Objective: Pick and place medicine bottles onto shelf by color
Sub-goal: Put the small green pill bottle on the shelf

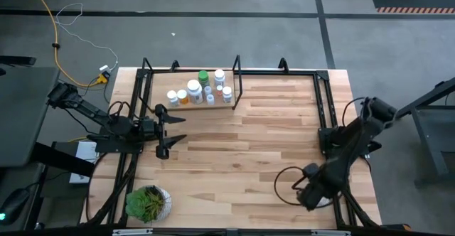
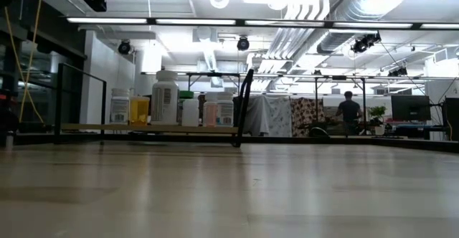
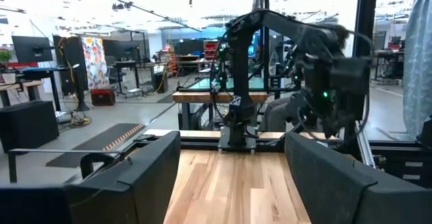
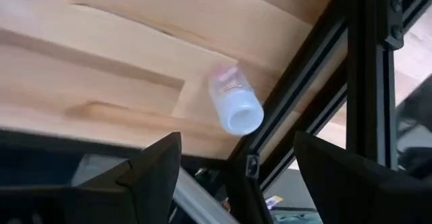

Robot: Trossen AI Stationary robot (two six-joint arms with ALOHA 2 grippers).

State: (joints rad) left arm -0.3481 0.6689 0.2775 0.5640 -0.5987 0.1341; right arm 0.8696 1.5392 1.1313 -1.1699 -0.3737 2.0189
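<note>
Bottle work is nearly done: one white pill bottle [image 4: 235,102] stands upright near the table's five o'clock corner, beside the black frame rail, its long axis straight up from the wood, one round end facing the right gripper [image 4: 236,177]. It looks light, rigid and slick, and likely to tip; grip across its barrel. Right gripper hovers wide open, empty. Left gripper [image 1: 173,131] waits open, empty, at nine o'clock. Other bottles stand on the shelf [image 1: 186,106] at eleven.
</note>
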